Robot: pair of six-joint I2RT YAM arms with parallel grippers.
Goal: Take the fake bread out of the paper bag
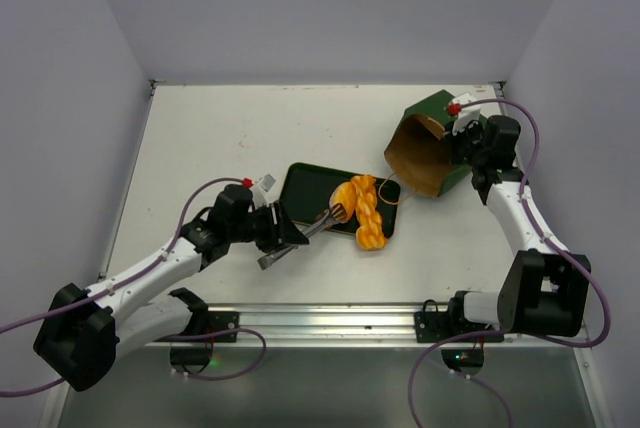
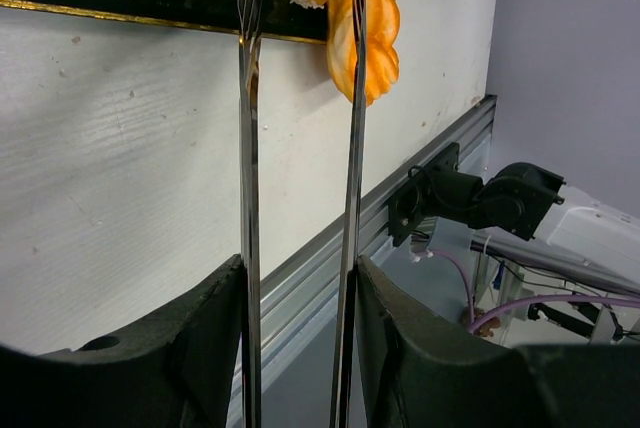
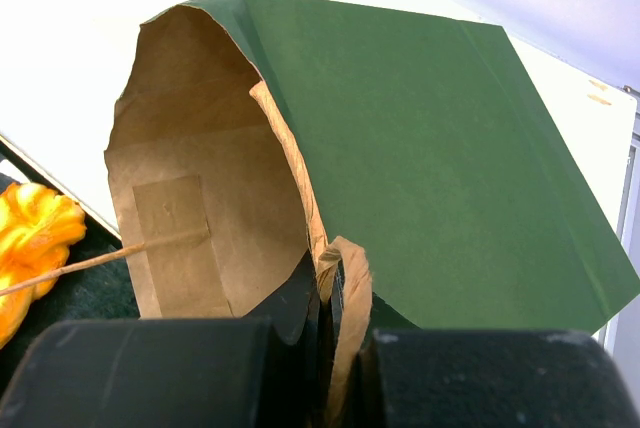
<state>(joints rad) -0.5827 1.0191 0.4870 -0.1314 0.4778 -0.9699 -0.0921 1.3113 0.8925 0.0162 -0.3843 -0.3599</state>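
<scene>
So the tray (image 1: 315,186) sits mid-desk (image 1: 200,138), with the braided loaf (image 1: 368,210) on its right end, hanging over the near edge. The paper bag (image 1: 425,148) lies on its side just right of the tray and a bit farther back, mouth facing left. The left tool (image 1: 300,242) comes in at the tray's near-left, and the right tool (image 1: 462,151) is on the bag's right side.

paper bag (image 1: 437,110) mouth open twd tray (image 1: 305,184), bread (image 1: 365,211) just outside

White painted table (image 1: 200,148) carries a black rectangular tray (image 1: 310,188) at centre and a dark green paper bag (image 1: 432,110) lying on its side at right, mouth toward the tray.
</scene>
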